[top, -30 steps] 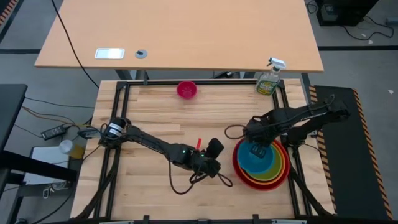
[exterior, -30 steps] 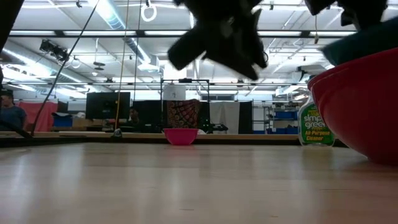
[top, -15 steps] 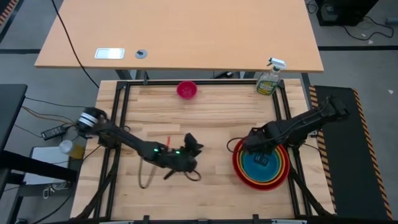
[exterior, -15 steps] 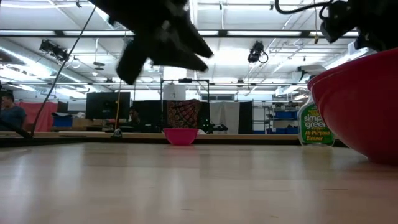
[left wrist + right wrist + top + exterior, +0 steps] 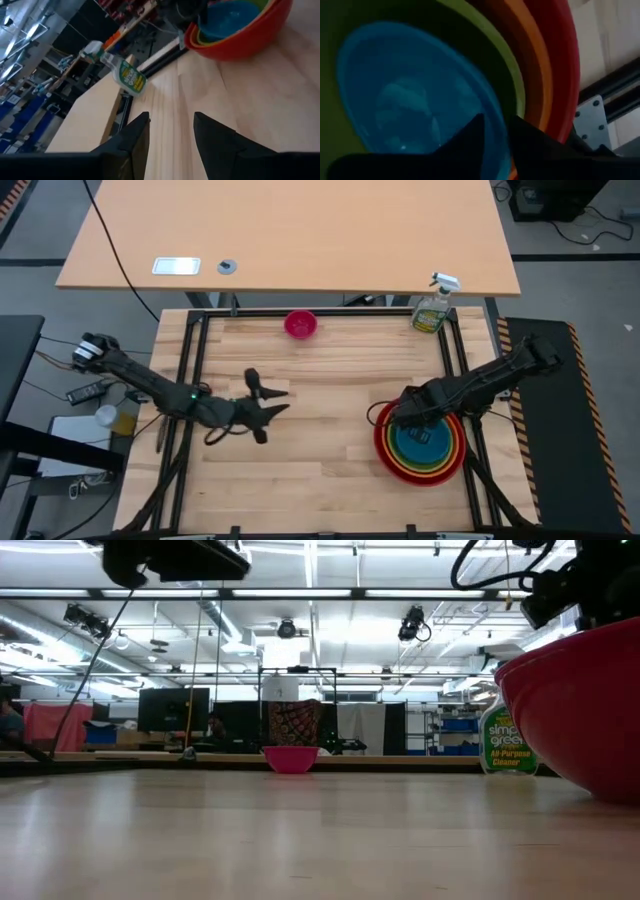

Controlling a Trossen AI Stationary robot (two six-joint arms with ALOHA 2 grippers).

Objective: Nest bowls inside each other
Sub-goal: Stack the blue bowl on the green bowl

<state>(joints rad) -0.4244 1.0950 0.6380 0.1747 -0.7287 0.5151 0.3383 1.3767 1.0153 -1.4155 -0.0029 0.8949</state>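
At the table's right side stands a stack of bowls: red (image 5: 385, 452) outermost, then orange (image 5: 457, 448), lime green (image 5: 447, 432) and blue (image 5: 420, 445) innermost. My right gripper (image 5: 408, 418) points down over the blue bowl's far rim, open, one finger inside that rim and one outside. The pink bowl (image 5: 300, 324) sits alone on its base near the far edge. My left gripper (image 5: 272, 395) hangs open and empty above the table's middle left, pointing toward the stack (image 5: 240, 25). My right gripper (image 5: 497, 125) comes from above with the blue bowl's rim (image 5: 496, 107) between its fingers, one inside the bowl and one outside. Whether the fingers touch the rim, I cannot tell. The blue bowl sits upright in the green bowl (image 5: 485, 40).
A green spray bottle (image 5: 433, 308) stands at the far right corner, behind the stack. A black frame (image 5: 190, 360) runs around the wooden table top. Bare wood lies between the pink bowl and the stack.
My right gripper has gone down with the blue bowl, which hung tilted above the stack and now sits level inside the green bowl. My left gripper has swung away from the stack toward the table's left edge, rolling as it went.
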